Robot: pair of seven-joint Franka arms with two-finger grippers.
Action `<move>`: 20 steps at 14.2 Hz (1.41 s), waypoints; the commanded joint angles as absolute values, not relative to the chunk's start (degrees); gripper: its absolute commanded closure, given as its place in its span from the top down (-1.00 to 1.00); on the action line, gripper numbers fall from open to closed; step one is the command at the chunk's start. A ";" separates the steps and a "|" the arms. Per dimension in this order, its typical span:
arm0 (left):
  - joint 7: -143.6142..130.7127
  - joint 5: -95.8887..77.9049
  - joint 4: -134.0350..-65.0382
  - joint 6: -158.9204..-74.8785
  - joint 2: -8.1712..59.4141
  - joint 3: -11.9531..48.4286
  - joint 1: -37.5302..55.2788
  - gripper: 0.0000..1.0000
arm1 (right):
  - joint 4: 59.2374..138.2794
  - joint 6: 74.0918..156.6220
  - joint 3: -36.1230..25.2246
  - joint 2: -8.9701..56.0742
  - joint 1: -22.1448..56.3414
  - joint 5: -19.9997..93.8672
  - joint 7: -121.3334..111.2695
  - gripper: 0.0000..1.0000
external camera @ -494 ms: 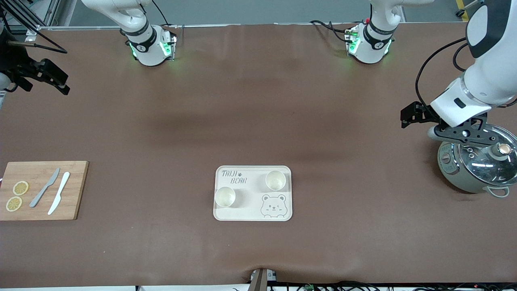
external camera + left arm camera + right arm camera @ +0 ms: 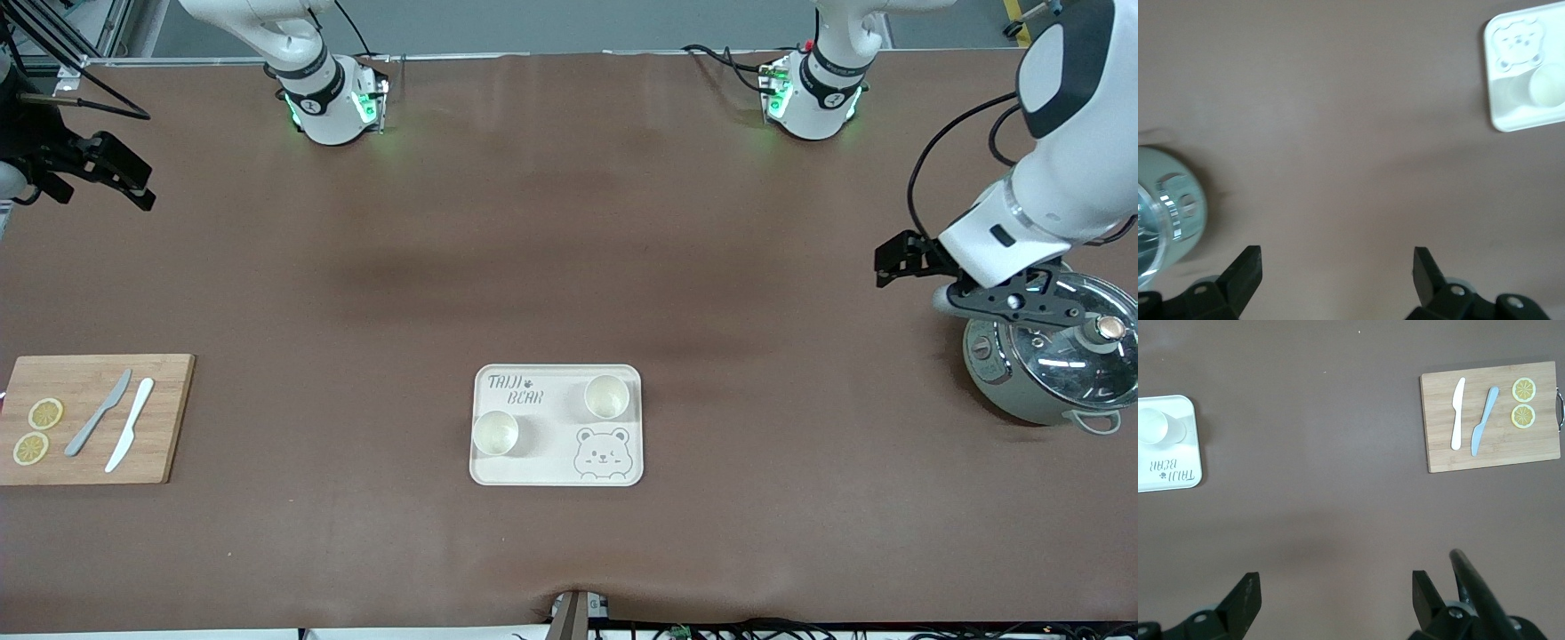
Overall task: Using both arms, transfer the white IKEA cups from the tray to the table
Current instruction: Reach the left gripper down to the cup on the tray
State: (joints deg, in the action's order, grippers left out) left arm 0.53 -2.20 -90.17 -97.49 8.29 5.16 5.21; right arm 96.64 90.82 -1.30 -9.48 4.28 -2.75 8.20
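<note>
Two white IKEA cups stand upright on the cream tray in the middle of the table. One cup is farther from the front camera, toward the left arm's end. The other cup is nearer, toward the right arm's end. My left gripper is open and empty over bare table beside the pot; it also shows in the left wrist view. My right gripper is open and empty over the table's edge at the right arm's end; it also shows in the right wrist view. Both grippers are well away from the tray.
A grey pot with a glass lid stands at the left arm's end, under the left wrist. A wooden cutting board with two knives and two lemon slices lies at the right arm's end. The tray shows in the left wrist view and the right wrist view.
The left arm has shifted slightly toward the middle of the table, its gripper still open. The right arm has barely moved. The cups have not moved.
</note>
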 commanded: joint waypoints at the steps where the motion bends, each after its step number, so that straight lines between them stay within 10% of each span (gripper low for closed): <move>1: -3.85 -4.05 -88.43 -99.67 12.37 5.97 7.11 1.00 | 95.45 90.53 -1.14 -8.61 4.22 -3.43 7.56 1.00; 8: -24.59 -0.18 -66.12 -101.33 38.47 4.40 23.80 1.00 | 95.54 89.65 -1.23 -8.26 4.31 -3.43 8.34 1.00; 20: -30.58 -0.18 -65.30 -123.57 49.39 -2.88 35.32 1.00 | 94.22 85.95 0.43 -10.11 6.40 -0.55 16.73 1.00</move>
State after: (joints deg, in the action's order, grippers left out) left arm -28.61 -1.14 -67.06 -122.26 47.49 0.58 31.77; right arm 94.98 85.88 -1.01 -9.72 4.50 -2.37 10.12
